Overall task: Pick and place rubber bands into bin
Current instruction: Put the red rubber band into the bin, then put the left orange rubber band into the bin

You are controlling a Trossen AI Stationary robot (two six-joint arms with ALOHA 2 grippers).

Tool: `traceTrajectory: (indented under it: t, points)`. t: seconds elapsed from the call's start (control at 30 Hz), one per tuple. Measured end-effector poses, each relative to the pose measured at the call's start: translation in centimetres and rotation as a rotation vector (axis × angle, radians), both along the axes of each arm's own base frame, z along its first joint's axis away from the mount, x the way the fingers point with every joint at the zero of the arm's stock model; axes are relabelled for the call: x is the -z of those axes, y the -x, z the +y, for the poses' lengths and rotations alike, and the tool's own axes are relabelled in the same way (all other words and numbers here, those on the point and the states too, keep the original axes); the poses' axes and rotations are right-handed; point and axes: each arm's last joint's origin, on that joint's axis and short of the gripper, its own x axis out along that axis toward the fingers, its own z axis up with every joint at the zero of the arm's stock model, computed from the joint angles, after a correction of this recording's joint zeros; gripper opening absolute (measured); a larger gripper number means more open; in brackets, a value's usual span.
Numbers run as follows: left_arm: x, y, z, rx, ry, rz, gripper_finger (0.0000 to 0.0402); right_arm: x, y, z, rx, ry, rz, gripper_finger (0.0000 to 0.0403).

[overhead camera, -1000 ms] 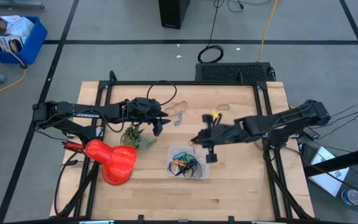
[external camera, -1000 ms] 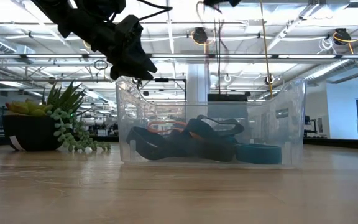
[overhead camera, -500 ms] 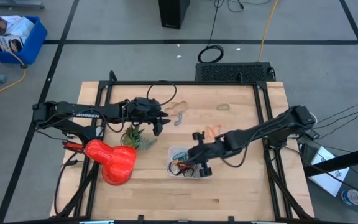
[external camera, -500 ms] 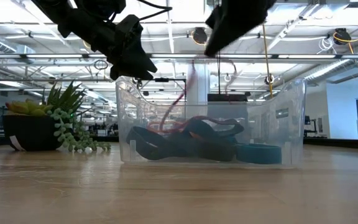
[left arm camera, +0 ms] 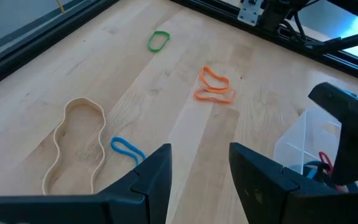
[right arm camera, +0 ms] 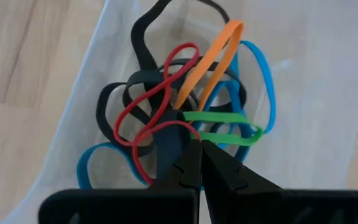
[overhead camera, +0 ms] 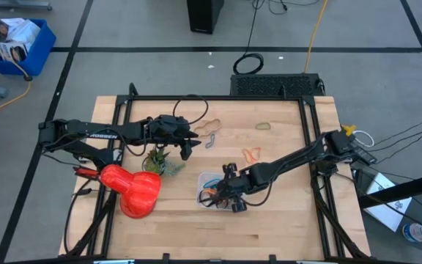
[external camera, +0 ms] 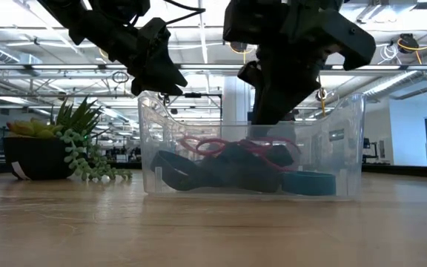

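The bin (overhead camera: 205, 178) is a clear tray near the table's middle, holding a pile of black, blue, orange, green and red rubber bands (right arm camera: 229, 93). My right gripper (right arm camera: 201, 149) reaches down into the bin (external camera: 332, 133) and is shut on the red band (right arm camera: 157, 93). Loose bands lie flat on the wood: tan (left arm camera: 76, 146), blue (left arm camera: 127, 149), orange (left arm camera: 215, 87) and green (left arm camera: 158, 40). My left gripper (left arm camera: 199, 168) hangs open above the table left of the bin, next to the tan and blue bands, touching nothing. My right gripper pinches one end of the red band's loop (right arm camera: 188, 132) between its two fingertips. The fingers slant down from above, from the table's right side. The rest of the band lies slack on the pile of bands inside the bin.
A small potted plant (overhead camera: 157, 160) and a red rounded object (overhead camera: 134, 189) stand near the left arm. A blue crate (overhead camera: 17, 40) and a black cable coil (overhead camera: 249, 64) lie on the floor beyond the table. Bare wood stretches along the near edge.
My right gripper has come down and toward the table's near left, tipping more steeply downward, until it is inside the bin. It has stayed shut. The red band, which hung below the fingers, now lies on the pile.
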Motion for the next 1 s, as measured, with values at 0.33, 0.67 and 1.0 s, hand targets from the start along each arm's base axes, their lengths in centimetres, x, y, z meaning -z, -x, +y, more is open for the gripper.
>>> traceTrajectory:
  t: [0.33, 0.67, 1.0]
  points:
    - [0.06, 0.04, -0.01, 0.000, 0.002, 0.007, 0.0168, 0.10, -0.02, 0.00, 0.000, 0.001, 0.002, 0.0000]
    - [0.05, 0.04, -0.01, 0.000, 0.001, 0.007, 0.0168, 0.10, -0.02, 0.00, -0.008, 0.006, 0.002, 0.0028]
    - [0.06, 0.03, -0.01, 0.000, 0.001, 0.007, 0.0168, 0.10, -0.02, 0.00, -0.007, 0.006, 0.003, 0.0119]
